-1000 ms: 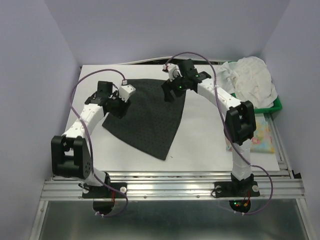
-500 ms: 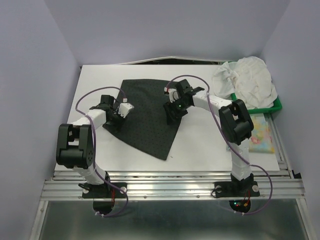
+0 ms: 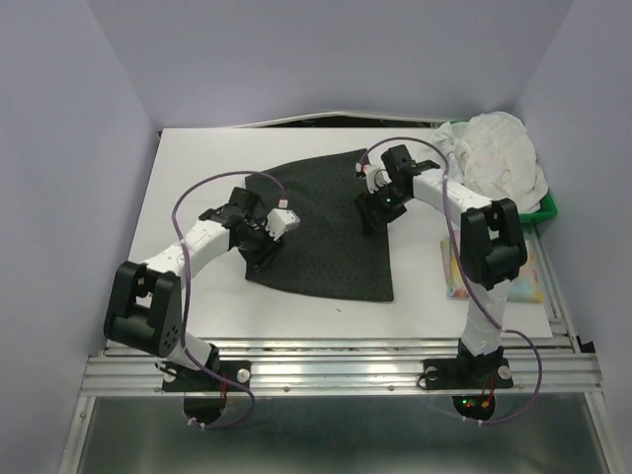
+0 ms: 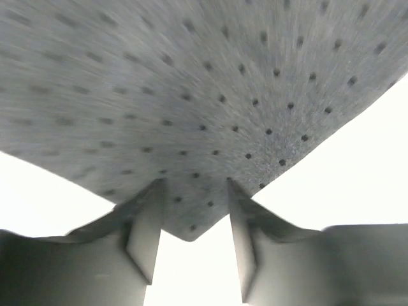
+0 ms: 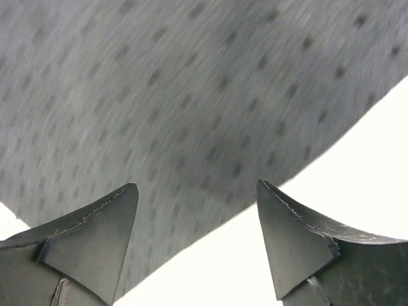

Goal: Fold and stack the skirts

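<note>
Charcoal skirt point(image 3: 331, 247) shifted right, left arm point(image 3: 197, 240), right arm point(image 3: 446, 194) bent low

Soft, even light fills the overhead view, and shadows there are faint. In both wrist views the white tabletop point(image 4: 357, 166) glares to blank white. The dark charcoal speckled cloth skirt point(image 4: 191, 95) smears with motion blur ahead of the right gripper point(image 5: 196, 186). It is sharpest just ahead of the left gripper point(image 4: 193, 186).

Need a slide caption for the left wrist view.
Left gripper, fingers apart, straddles a corner of the dark charcoal speckled cloth skirt on the white table.
</note>
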You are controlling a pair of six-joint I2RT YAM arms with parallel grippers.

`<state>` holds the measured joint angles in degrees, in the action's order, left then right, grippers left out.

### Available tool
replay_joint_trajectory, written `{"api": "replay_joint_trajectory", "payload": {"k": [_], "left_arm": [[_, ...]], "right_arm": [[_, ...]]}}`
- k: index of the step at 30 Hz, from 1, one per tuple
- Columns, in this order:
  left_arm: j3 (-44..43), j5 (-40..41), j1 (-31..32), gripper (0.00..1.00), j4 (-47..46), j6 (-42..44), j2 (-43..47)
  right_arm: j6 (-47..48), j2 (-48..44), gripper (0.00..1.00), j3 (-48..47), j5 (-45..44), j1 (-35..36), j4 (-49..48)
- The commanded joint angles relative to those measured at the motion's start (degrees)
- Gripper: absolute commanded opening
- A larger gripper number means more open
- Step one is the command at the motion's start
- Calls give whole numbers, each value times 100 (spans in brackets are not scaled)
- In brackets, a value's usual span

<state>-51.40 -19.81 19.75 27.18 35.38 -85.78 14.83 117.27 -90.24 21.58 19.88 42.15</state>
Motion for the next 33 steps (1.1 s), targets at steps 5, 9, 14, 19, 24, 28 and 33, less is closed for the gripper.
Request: {"api": "replay_joint_trajectory", "payload": {"k": [5,9,14,19,24,28,33], "left_arm": [[-1169,-155,-243,59,473,163,765],[-2029,-163,-568,60,280,-153,3],[-3075,-153,-1016,60,-711,-1136,-973],[-4394,-549,-1394,60,-697,-1481,-2116],[-5151,-427,-1474,60,-705,-1595,-2988],[-5529,-400,-1518,60,-741,-1613,-3383],[-6004,-585,-1553,61,-530,-1516,-3797]], "right_arm": [[951,-1523,78,359,-181,78,268],[873,-841,76,-344,-41,78,180],[513,119,70,-1311,-285,130,-538],[617,866,65,-2058,-629,130,-1112],[969,1158,63,-1693,-304,261,-848],[1460,728,62,-199,-172,744,-981],[1822,182,61,1332,-190,1474,-1271]]}}
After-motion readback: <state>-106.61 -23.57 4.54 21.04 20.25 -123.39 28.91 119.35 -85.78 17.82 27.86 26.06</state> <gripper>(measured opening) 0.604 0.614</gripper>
